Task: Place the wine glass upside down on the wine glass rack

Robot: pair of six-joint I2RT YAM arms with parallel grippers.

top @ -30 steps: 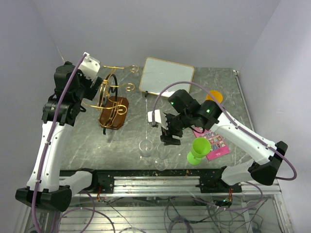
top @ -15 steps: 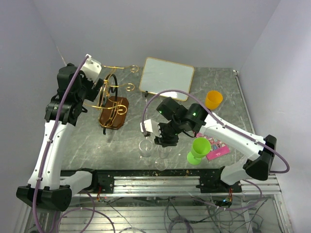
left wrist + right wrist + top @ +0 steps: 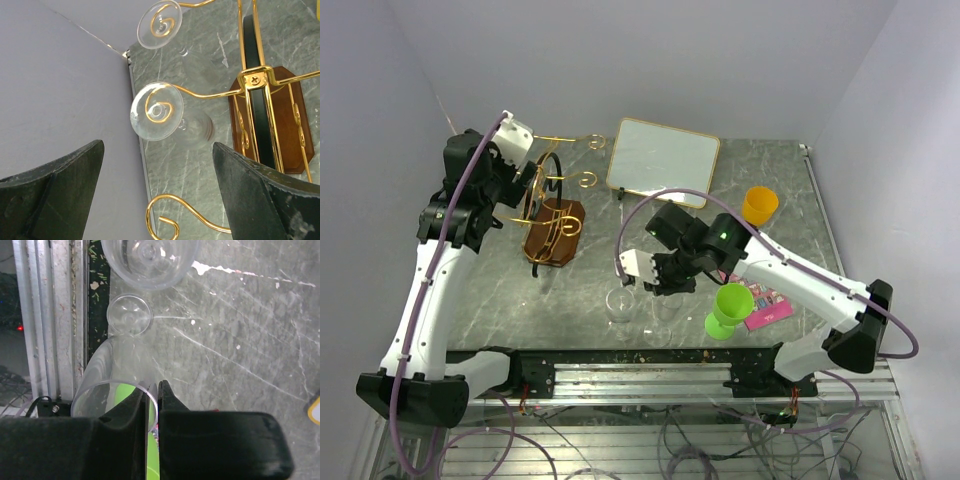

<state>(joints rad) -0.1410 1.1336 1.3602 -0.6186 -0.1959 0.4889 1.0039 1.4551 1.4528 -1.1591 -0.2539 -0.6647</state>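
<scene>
The wine glass rack (image 3: 552, 215) stands at the left, gold wire on a brown wooden base. In the left wrist view the rack (image 3: 260, 100) carries two clear glasses upside down, their feet (image 3: 156, 111) caught in the gold curls. My left gripper (image 3: 157, 200) hangs open beside the rack, over an empty curl. Two more clear glasses stand near the front edge. My right gripper (image 3: 665, 285) is shut on the rim of the right-hand wine glass (image 3: 657, 318). In the right wrist view one finger sits inside the wine glass (image 3: 107, 375) and one outside, the right gripper (image 3: 159, 387) pinching its wall.
The other clear glass (image 3: 620, 305) stands just left of the held one. A green cup (image 3: 728, 308) and a pink card (image 3: 765, 300) lie to the right, an orange cup (image 3: 760, 205) behind them. A gold-framed white board (image 3: 663, 160) is at the back. A metal rail (image 3: 50, 315) borders the near edge.
My right gripper came down over the right-hand glass and shut on its rim. The left arm shifted slightly beside the rack, still open.
</scene>
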